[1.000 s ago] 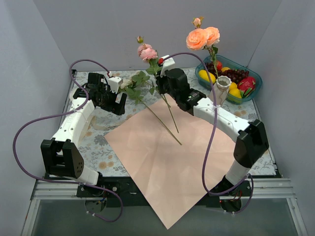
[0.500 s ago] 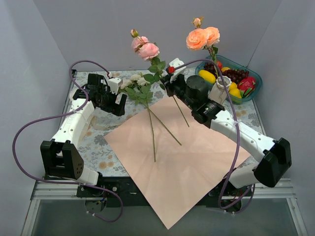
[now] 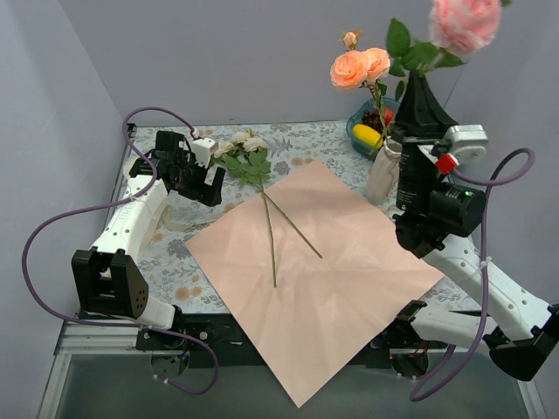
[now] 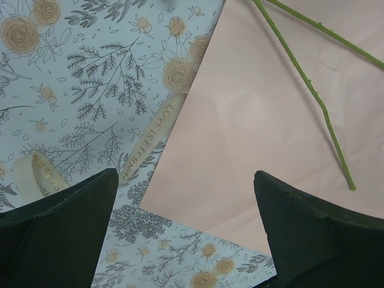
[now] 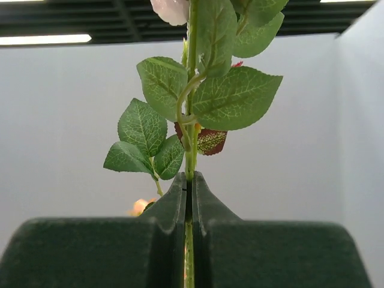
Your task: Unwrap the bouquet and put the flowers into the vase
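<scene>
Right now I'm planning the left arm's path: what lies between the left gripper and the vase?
Top view: pink paper with two flower stems lying on it, between left gripper and vase.

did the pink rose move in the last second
Yes. The right gripper has carried the pink rose up and rightward: from left of the vase to above and right of it.

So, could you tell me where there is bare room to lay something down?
The pink paper is bare near and right of the two stems; so is the tablecloth between the cream flowers and the vase. Crowded: the back right corner, with vase, fruit bowl and the right gripper holding a rose.
</scene>
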